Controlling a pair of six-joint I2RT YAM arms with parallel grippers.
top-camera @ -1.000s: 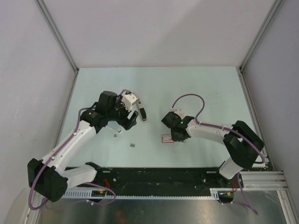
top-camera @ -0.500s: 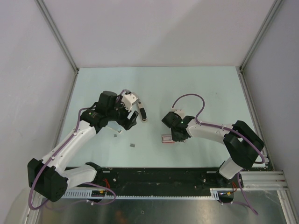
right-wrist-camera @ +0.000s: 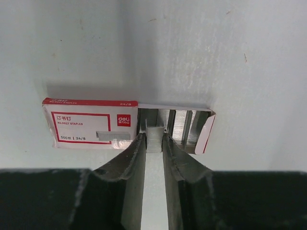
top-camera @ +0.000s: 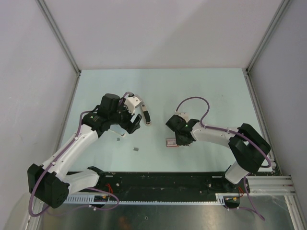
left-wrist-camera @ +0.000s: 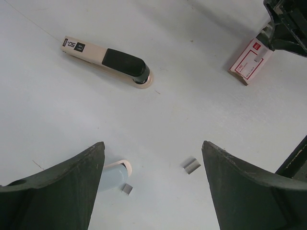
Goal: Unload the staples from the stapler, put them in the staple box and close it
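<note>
The stapler (left-wrist-camera: pixel 108 60), beige and black, lies flat on the table; in the top view it is the dark bar (top-camera: pixel 146 115) just right of my left gripper (top-camera: pixel 130 125). That left gripper (left-wrist-camera: pixel 152 146) hangs open above the table with nothing between its fingers. Two short staples pieces (left-wrist-camera: pixel 191 165) (left-wrist-camera: pixel 126 189) lie loose below it, also seen from above (top-camera: pixel 136 149) (top-camera: pixel 118 139). My right gripper (right-wrist-camera: pixel 154 138) is shut on a strip of staples (right-wrist-camera: pixel 154 130) at the open end of the red-and-white staple box (right-wrist-camera: pixel 88 127).
A pale blue rounded oblong (left-wrist-camera: pixel 112 173) lies beside the left finger, close to one loose staple piece. The staple box (top-camera: pixel 171 142) sits mid-table under the right gripper (top-camera: pixel 181 141). More staple strips (right-wrist-camera: pixel 184 125) fill the box's open tray. Grey walls enclose the table.
</note>
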